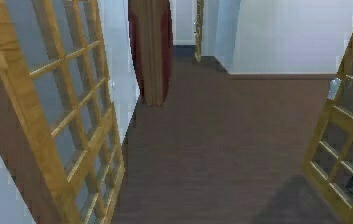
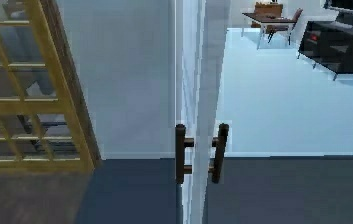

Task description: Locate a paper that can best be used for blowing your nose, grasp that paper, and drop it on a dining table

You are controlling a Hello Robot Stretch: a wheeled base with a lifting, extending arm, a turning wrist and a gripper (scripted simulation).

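Note:
Far off in a pale room at the arm side view's top right, a small dark table (image 2: pixel 267 17) stands with chairs around it. What lies on it is too small to make out. A thin glass door (image 2: pixel 191 90), seen edge-on with dark handles (image 2: pixel 182 152) on both faces, stands between me and that room.
Ahead runs a dark brown hallway floor (image 1: pixel 224 140). Wooden glass-paned doors flank it on the left (image 1: pixel 64 110) and right (image 1: pixel 344 130). A wooden surfboard with dark red edges stands upright at the top middle. A dark TV stand sits by the far table.

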